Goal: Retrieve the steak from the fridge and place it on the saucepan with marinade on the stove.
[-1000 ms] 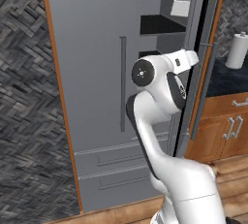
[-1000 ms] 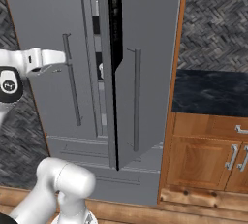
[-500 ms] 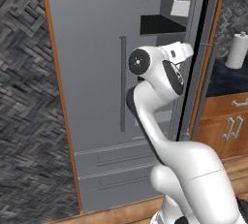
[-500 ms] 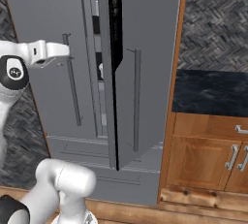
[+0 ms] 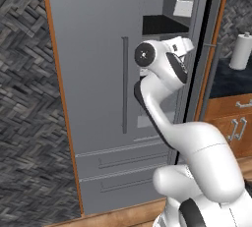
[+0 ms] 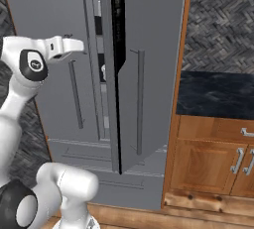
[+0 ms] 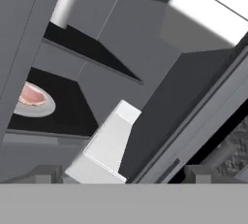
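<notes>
Jaws spread wide and empty at the gap of the fridge (image 5: pixel 98 73), hand (image 6: pixel 62 47) raised at upper-shelf height.

Both fingertips (image 7: pixel 46 174) stand far apart at the bottom of the hand view, with nothing between them. The steak (image 7: pixel 30 96), a small flat pink-red slab with a pale rim, lies on a round white plate (image 7: pixel 41 110) on a black shelf (image 7: pixel 63 106) deep inside, well apart from the fingers. A smooth white rectangular bin (image 7: pixel 106 145) sits between hand and plate, and the grey edge of the left door hides part of the plate. A pale cylindrical bottle (image 7: pixel 65 2) stands on the shelf above. The right door (image 6: pixel 144 74), flat matte grey with a long bar handle, hangs ajar. Beside the fridge, a dark mottled counter (image 6: pixel 216 94) tops wooden cabinets, with a white paper-towel roll (image 5: pixel 242 51) upright on it.
</notes>
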Tool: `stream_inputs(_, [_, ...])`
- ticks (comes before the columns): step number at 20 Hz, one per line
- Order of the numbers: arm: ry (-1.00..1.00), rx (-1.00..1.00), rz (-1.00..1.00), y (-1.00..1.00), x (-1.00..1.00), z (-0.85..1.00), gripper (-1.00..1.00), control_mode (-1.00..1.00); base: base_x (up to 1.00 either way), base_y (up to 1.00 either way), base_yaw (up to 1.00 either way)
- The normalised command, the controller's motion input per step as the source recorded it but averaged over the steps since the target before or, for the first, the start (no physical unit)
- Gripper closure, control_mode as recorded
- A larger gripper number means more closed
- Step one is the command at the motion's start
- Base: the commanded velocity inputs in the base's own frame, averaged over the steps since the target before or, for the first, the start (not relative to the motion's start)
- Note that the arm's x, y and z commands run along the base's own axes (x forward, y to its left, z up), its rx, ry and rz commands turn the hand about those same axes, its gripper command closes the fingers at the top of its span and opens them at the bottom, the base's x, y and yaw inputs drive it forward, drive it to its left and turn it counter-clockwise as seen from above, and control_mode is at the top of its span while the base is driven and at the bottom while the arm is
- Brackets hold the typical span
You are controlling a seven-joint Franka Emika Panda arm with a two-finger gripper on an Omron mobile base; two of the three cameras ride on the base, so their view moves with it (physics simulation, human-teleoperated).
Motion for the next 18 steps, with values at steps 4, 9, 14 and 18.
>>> stream_inputs(4, [0.00, 0.00, 0.07, -0.39, 0.35, 0.00, -1.00, -1.00, 0.00, 0.00, 0.00])
stream_inputs(9, [0.00, 0.00, 0.05, -0.51, 0.24, 0.00, -1.00, -1.00, 0.00, 0.00, 0.00])
stream_inputs(14, [0.00, 0.00, 0.02, -0.54, 0.07, 0.00, -1.00, -1.00, 0.00, 0.00, 0.00])
stream_inputs(18, [0.00, 0.00, 0.00, -0.63, 0.00, 0.00, -1.00, -1.00, 0.00, 0.00, 0.00])
